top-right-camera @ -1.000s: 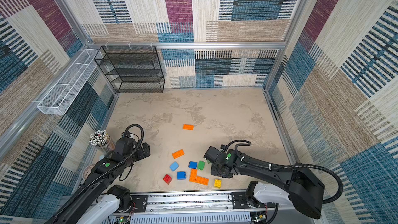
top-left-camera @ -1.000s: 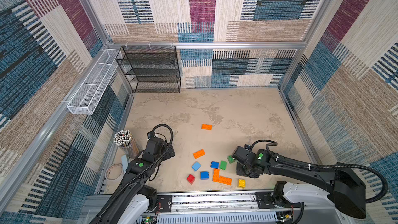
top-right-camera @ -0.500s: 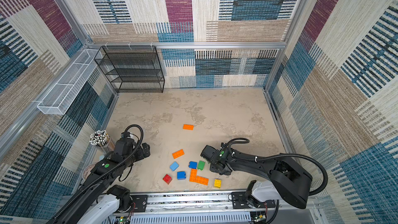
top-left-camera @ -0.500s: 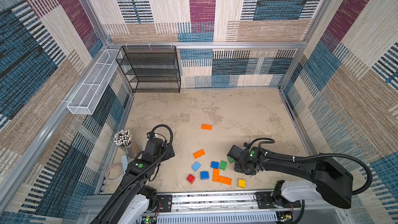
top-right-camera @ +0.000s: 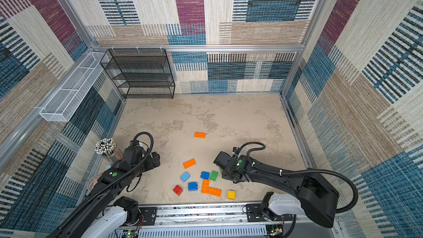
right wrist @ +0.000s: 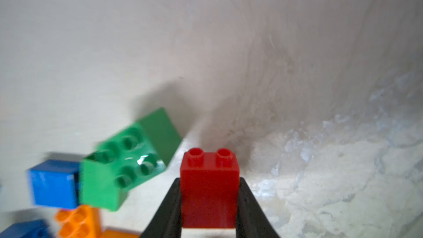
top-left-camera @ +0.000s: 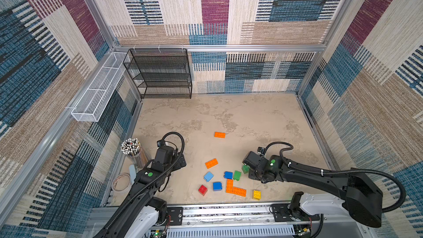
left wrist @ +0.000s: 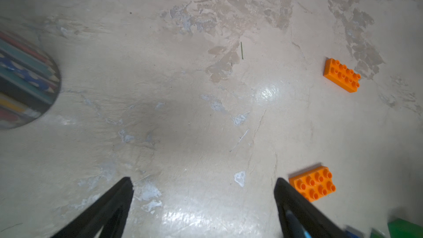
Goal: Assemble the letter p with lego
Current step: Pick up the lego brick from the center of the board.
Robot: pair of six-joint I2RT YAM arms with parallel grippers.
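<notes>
Red brick [right wrist: 209, 188]: pinched between fingers [right wrist: 169, 211], studs outward.
Green brick [right wrist: 128, 159]: tilted, just beside blue brick [right wrist: 55, 183].
Orange L [top-left-camera: 229, 186]: flat, cluster's 6 o'clock.
Lone orange brick [top-left-camera: 219, 134]: flat, 12 o'clock, apart.

nothing can be read: no text, label, brand or number shows on the lego [top-left-camera: 229, 186] or the tabletop [top-left-camera: 251, 120].

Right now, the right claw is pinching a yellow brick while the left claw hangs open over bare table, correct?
Not quite. The right gripper is pinching a red brick, not a yellow one; the right wrist view shows it. The left gripper does hang open over bare table.
</notes>
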